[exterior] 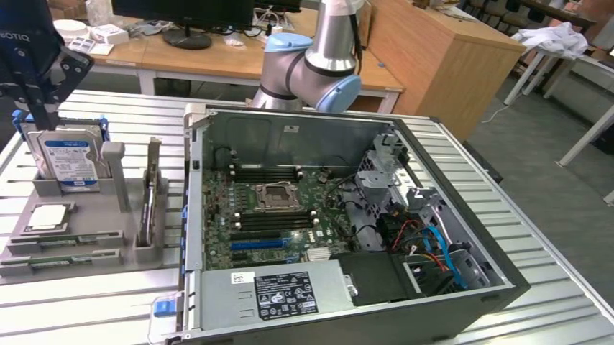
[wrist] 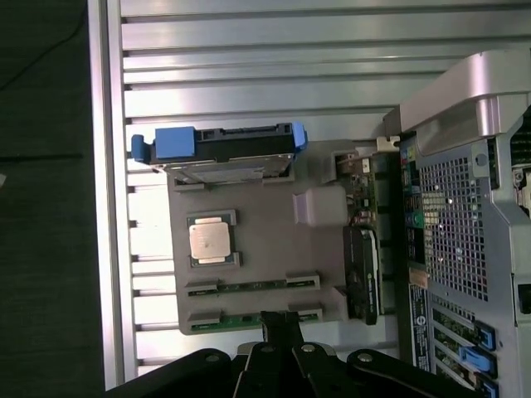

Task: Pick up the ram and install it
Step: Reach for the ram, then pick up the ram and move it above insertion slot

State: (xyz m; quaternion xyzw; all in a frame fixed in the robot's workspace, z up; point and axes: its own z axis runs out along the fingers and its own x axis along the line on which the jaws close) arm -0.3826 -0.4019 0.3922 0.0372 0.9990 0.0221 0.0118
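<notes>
Two ram sticks (wrist: 249, 288) lie beside the processor (wrist: 209, 240); hard drive (wrist: 224, 157) stands nearby.

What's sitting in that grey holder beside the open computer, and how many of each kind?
hard drive: 1
processor chip: 1
ram sticks: 2
upright card: 1
Total: 5
</notes>
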